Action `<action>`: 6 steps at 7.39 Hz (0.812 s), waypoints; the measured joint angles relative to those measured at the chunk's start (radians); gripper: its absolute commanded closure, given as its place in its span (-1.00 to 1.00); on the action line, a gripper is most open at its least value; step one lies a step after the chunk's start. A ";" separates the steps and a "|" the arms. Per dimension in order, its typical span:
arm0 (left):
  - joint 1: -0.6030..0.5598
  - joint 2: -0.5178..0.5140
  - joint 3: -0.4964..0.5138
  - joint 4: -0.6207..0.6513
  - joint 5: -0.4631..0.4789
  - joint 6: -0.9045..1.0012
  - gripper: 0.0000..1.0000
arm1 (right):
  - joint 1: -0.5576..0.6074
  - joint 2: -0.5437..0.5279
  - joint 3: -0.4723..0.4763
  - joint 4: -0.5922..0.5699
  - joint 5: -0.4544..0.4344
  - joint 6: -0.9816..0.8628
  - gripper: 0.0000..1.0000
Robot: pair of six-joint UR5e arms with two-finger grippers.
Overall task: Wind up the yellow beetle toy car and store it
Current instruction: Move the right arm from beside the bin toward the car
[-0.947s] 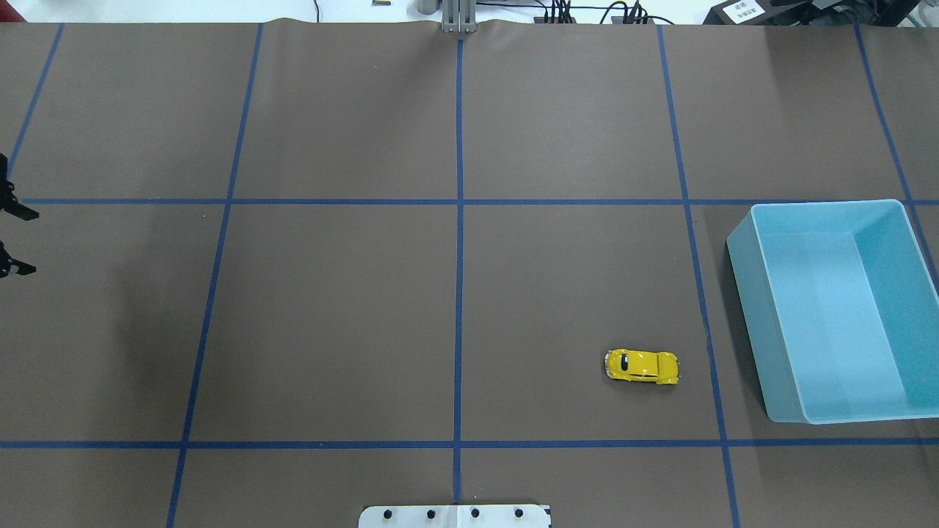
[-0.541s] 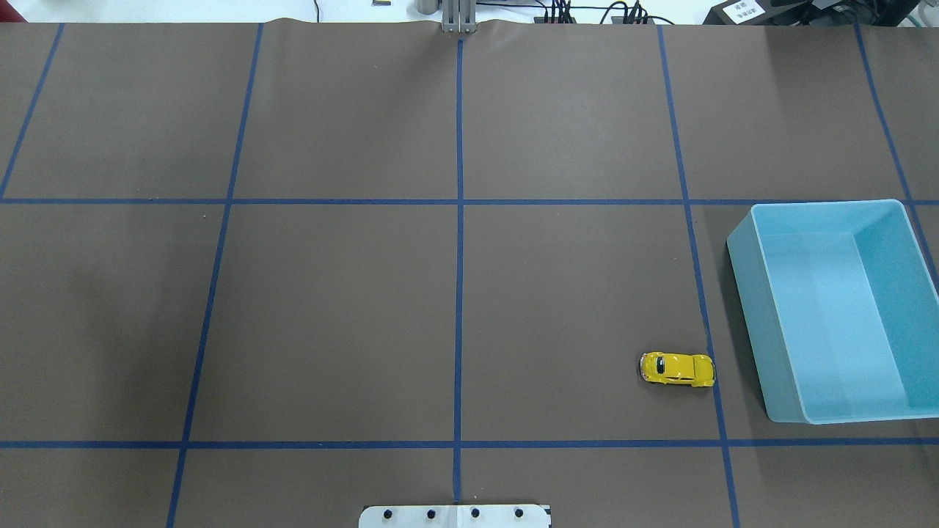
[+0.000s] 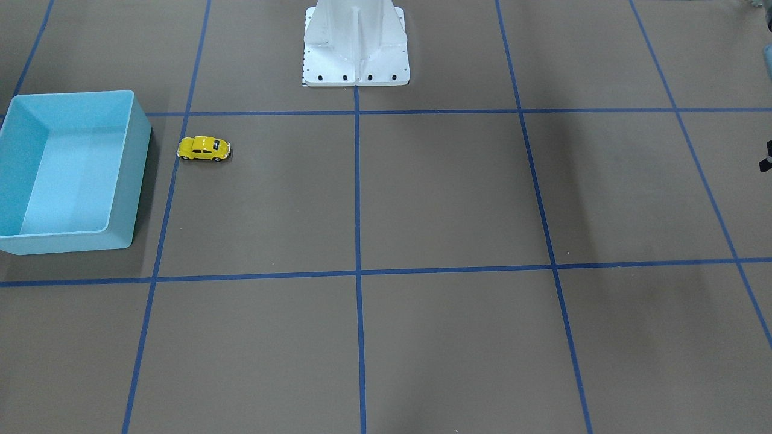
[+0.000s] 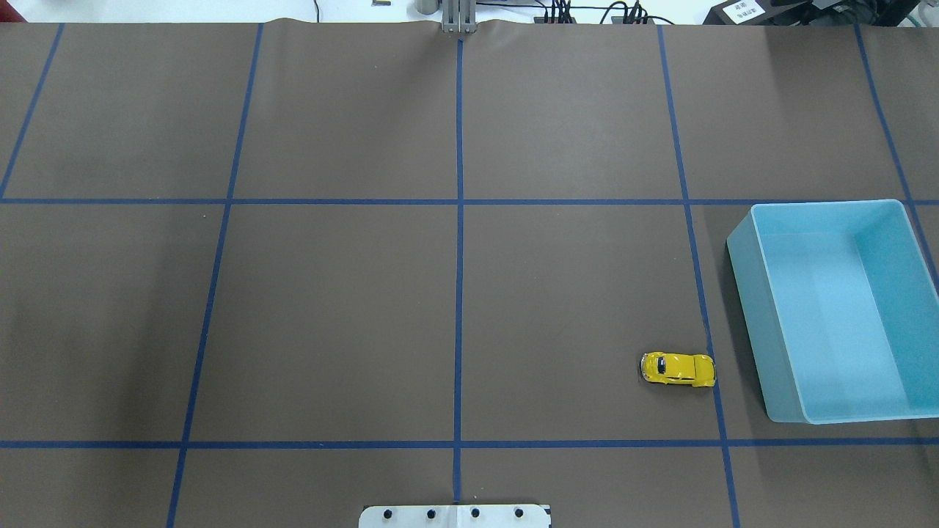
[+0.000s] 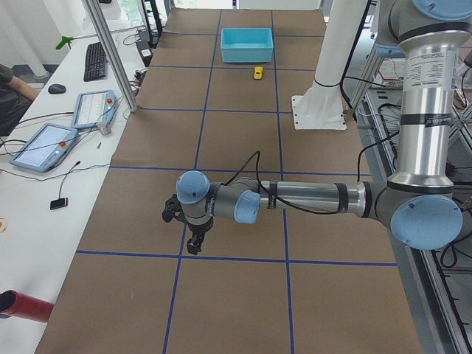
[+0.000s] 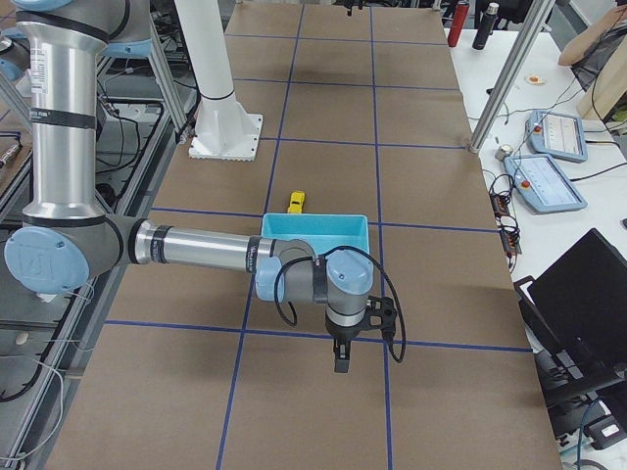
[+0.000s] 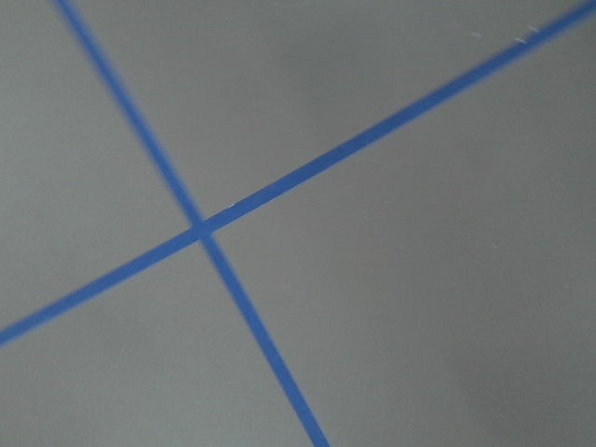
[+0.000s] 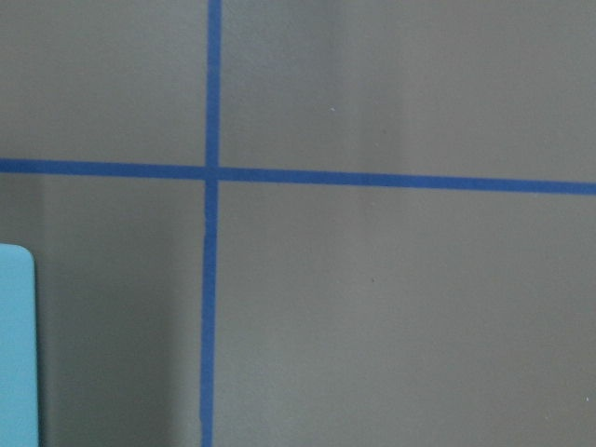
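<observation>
The yellow beetle toy car (image 4: 678, 369) stands on its wheels on the brown mat, its right end on a blue tape line, a short gap left of the light blue bin (image 4: 747, 330). It also shows in the front view (image 3: 204, 148), with the bin (image 3: 137, 175) beside it, and in the side views (image 5: 258, 72) (image 6: 296, 202). My left gripper (image 5: 181, 232) hangs over the table's far left end, far from the car. My right gripper (image 6: 358, 338) hovers beyond the bin (image 6: 313, 227), at the right end. I cannot tell whether either is open or shut.
The white robot base (image 3: 356, 42) stands at the table's middle edge. Blue tape lines grid the mat. Side desks hold tablets (image 5: 44, 144) (image 6: 549, 181), and an aluminium post (image 5: 110, 59) stands at the mat's edge.
The car rolled right toward the bin, then stopped at the tape line. My left gripper, seen open at the overhead view's left edge, has moved out of that view.
</observation>
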 measured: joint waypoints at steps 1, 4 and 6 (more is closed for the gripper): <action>-0.025 0.002 0.000 0.007 -0.001 -0.045 -1.00 | -0.026 -0.004 0.076 -0.004 0.009 0.000 -0.98; -0.053 0.003 0.002 -0.004 -0.039 -0.243 -1.00 | -0.181 0.011 0.227 0.004 0.028 0.001 -0.98; -0.053 0.001 0.002 -0.009 -0.083 -0.321 -1.00 | -0.301 0.066 0.252 0.045 0.044 -0.003 -0.98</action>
